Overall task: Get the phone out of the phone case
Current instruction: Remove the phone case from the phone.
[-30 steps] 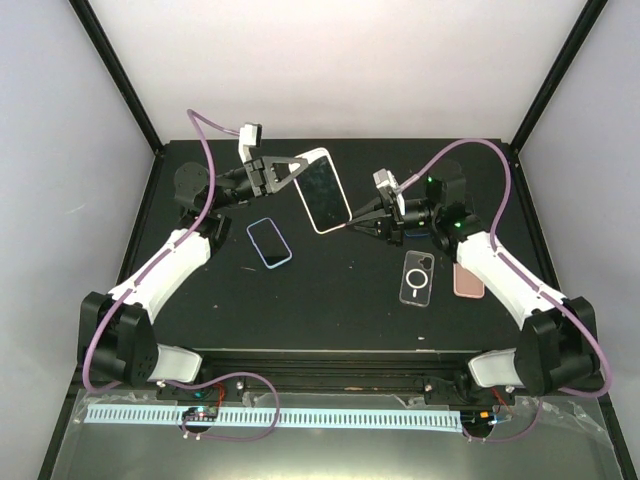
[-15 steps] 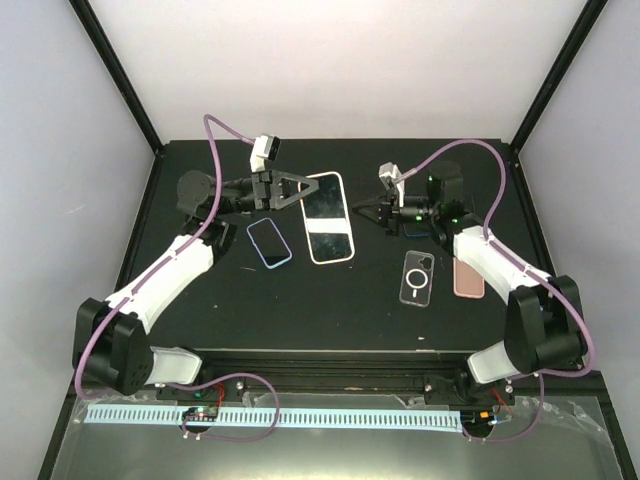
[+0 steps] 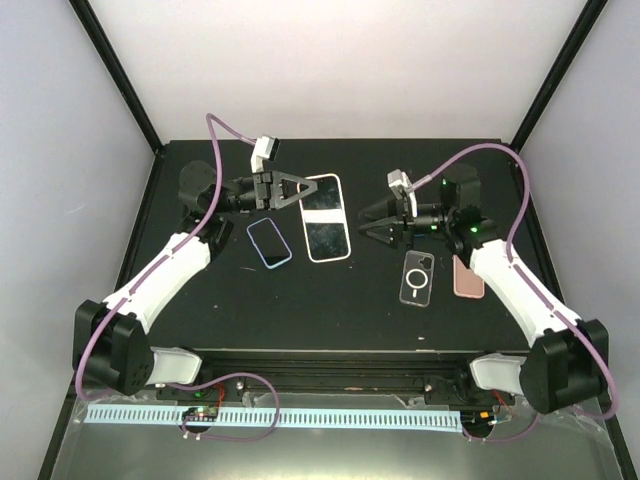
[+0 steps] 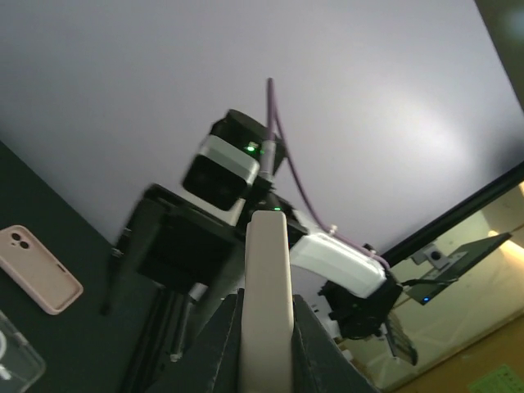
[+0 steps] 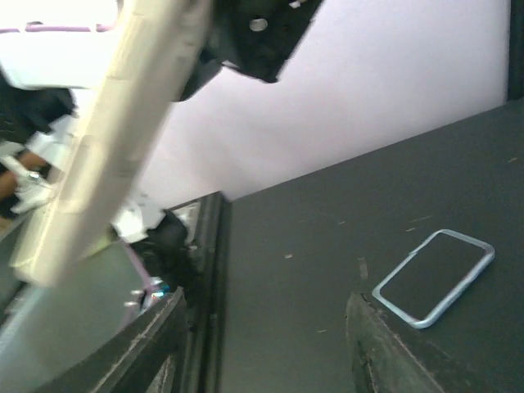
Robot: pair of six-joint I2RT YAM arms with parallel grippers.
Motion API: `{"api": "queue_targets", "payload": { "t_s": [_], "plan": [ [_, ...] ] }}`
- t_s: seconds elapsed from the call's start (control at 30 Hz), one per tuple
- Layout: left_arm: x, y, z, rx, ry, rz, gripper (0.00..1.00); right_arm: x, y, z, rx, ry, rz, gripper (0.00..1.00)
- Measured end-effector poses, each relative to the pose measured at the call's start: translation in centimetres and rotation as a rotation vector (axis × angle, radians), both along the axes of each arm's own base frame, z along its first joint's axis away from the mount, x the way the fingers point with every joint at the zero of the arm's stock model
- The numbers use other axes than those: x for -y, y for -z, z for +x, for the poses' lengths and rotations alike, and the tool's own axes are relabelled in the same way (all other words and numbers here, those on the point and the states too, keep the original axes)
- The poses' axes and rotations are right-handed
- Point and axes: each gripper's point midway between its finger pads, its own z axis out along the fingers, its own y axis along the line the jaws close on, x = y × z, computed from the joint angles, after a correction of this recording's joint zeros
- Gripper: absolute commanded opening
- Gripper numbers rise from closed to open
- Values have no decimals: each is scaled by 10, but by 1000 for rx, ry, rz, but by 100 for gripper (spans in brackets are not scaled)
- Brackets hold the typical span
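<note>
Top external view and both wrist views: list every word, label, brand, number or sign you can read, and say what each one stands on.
No text can be read in any view.
Cream-cased phone: screen dark, no lettering.
Clear case: only a ring-and-bar mark, no letters.
Pink case: no print visible.
Pale strip at the front edge: rows of tiny marks, too small to read.
</note>
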Motion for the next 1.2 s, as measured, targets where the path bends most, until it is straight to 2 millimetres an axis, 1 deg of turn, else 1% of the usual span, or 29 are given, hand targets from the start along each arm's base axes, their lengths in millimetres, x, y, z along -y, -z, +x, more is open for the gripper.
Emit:
{"api": "queue_targets", "payload": {
  "t_s": [0.1, 0.17, 0.27, 0.33, 0.4, 0.53, 0.77, 1.03, 1.2],
  "plan": [
    [0, 3, 5, 23, -18, 27, 1, 3, -10, -27, -16, -64, 4, 62],
    [1, 6, 6, 35, -23, 39, 1, 4, -13, -40, -36, -94, 5, 60],
    [1, 9, 8, 37, -28, 51, 2, -1, -18, -63, -55, -151, 6, 58],
    [1, 11, 8, 37, -29, 56, 2, -5, -19, -73, -64, -183, 6, 55],
    [1, 12, 9, 37, -30, 59, 1, -9, -18, -80, -74, -204, 3, 52],
    [2, 13, 8, 34, -29, 62, 2, -16, -15, -84, -96, -222, -9, 45],
    [2, 12, 8, 34, -26, 58, 2, -24, -5, -79, -145, -212, -32, 28],
    [2, 8, 7, 43, -27, 48, 2, -24, -6, -78, -133, -214, -27, 18],
    [1, 1, 5, 61, -23, 27, 2, -26, -5, -74, -117, -204, -30, 12]
  ]
}}
